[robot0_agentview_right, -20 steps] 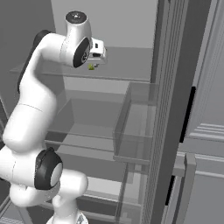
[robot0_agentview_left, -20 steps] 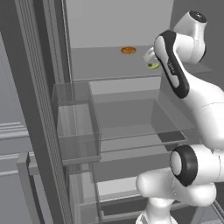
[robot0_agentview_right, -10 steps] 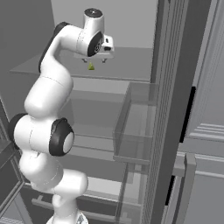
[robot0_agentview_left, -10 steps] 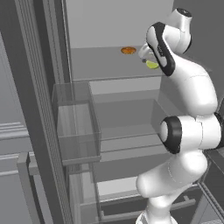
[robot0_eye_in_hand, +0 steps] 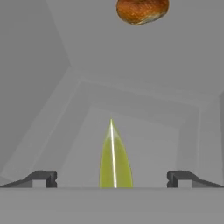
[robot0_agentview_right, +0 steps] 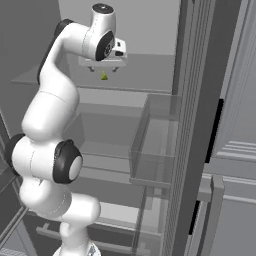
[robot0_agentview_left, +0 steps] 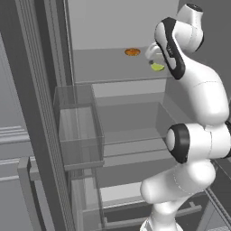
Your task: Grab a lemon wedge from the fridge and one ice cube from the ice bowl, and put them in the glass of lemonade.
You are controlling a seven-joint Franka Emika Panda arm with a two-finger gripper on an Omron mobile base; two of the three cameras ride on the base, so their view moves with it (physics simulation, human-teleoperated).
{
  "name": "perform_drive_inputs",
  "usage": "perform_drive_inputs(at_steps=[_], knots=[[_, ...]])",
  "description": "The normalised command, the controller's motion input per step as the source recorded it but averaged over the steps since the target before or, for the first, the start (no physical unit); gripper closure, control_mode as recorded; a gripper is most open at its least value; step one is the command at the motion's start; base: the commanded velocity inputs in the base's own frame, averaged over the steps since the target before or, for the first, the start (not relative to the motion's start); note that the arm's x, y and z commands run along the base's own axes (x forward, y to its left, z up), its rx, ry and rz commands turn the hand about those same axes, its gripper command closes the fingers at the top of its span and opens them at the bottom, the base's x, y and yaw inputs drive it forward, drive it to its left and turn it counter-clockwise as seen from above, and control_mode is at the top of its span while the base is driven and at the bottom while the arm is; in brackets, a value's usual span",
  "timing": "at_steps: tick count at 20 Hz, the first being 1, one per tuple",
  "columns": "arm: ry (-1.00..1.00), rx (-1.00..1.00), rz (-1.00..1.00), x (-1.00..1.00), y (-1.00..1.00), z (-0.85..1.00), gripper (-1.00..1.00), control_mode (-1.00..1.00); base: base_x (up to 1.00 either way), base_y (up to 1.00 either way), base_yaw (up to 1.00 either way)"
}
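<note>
The fridge point(robot0_agentview_left: 40, 90) stands open, its pale shelves and clear bins in front of me. The lemon wedge point(robot0_agentview_left: 157, 66) lies on the top shelf, a tiny yellow-green slice point(robot0_agentview_right: 104, 76). My gripper point(robot0_agentview_right: 104, 68) hangs just above it, pointing down. In the hand view the wedge point(robot0_eye_in_hand: 113, 159) stands edge-on midway between the two dark fingertips point(robot0_eye_in_hand: 43, 178). The gripper point(robot0_eye_in_hand: 113, 178) is open and both fingers are apart from the wedge. The ice bowl and the glass of lemonade are out of view.
A small flat orange-brown round item point(robot0_agentview_left: 132, 52) lies further back on the same shelf point(robot0_eye_in_hand: 142, 9). A clear door bin point(robot0_agentview_left: 79, 131) juts out at the left, and the fridge door edge point(robot0_agentview_right: 192, 115) rises at the right.
The arm has drawn up more upright in front of the fridge and the hand has settled over the wedge. The wedge has stayed put and the gripper has stayed open.
</note>
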Motion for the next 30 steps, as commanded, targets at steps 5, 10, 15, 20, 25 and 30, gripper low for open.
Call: perform_drive_inputs(at_steps=[5,10,15,20,25,30], knots=[[0.0,0.0,0.01,0.0,0.03,-0.28,-1.0,-1.0,0.0,0.0,0.0],[0.0,-0.01,0.05,0.27,0.01,-0.15,-1.0,-1.0,0.0,0.0,0.0],[0.0,-0.04,0.07,0.14,0.05,0.06,-1.0,-1.0,0.0,0.0,0.0],[0.0,0.0,0.1,-0.26,0.0,-0.08,-1.0,-1.0,0.0,0.0,0.0],[-0.01,0.0,0.04,-0.1,0.0,-0.08,-1.0,-1.0,0.0,0.0,0.0],[-0.02,0.0,0.0,0.21,0.0,-0.04,-1.0,-1.0,0.0,0.0,0.0]])
